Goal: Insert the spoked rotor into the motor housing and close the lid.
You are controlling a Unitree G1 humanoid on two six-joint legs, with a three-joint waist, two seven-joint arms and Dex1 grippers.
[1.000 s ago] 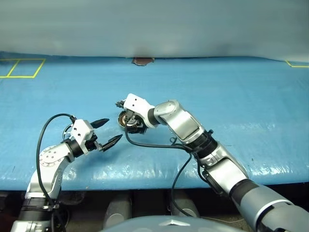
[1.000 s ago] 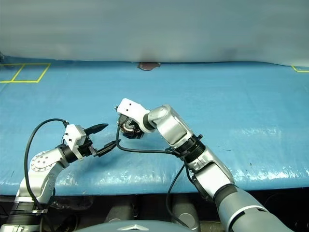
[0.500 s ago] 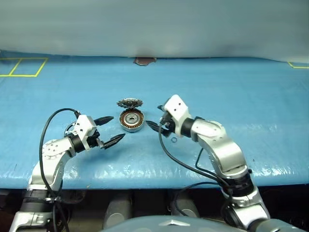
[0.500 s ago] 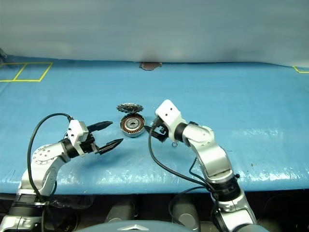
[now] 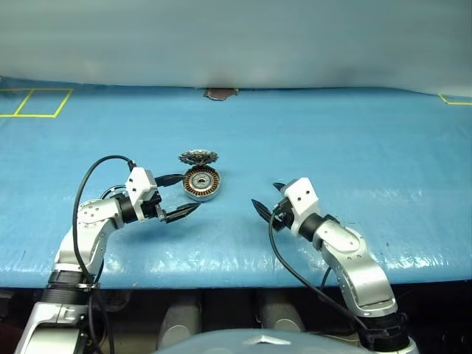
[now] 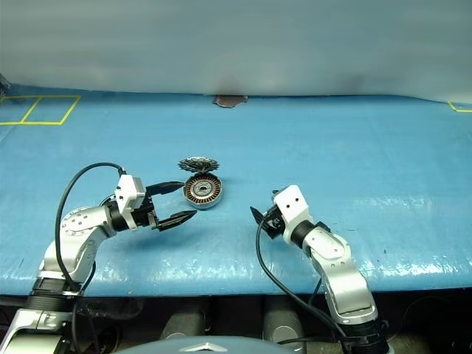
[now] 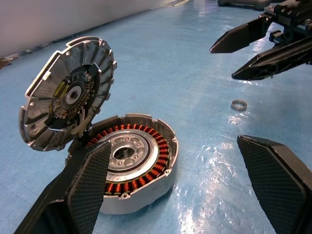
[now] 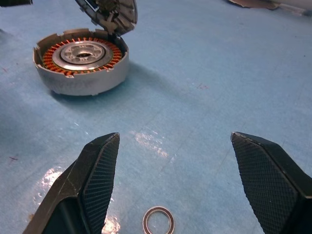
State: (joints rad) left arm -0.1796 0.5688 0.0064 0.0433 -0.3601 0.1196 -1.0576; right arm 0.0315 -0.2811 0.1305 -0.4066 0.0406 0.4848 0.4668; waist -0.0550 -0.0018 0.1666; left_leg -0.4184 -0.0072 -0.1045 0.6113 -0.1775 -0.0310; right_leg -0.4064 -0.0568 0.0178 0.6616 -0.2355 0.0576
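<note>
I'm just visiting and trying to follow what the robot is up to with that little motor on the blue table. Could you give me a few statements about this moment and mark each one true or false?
1. The lid lies flat and shut on the motor housing. False: it stands tilted up at the housing's far edge, leaving the copper windings bare.
2. Both grippers are open and hold nothing. True: the left gripper and right gripper have their fingers spread apart.
3. A small dark ring lies on the table near the right gripper. True.
4. The right gripper is touching the housing. False: it is well apart from it, off to the right.
</note>
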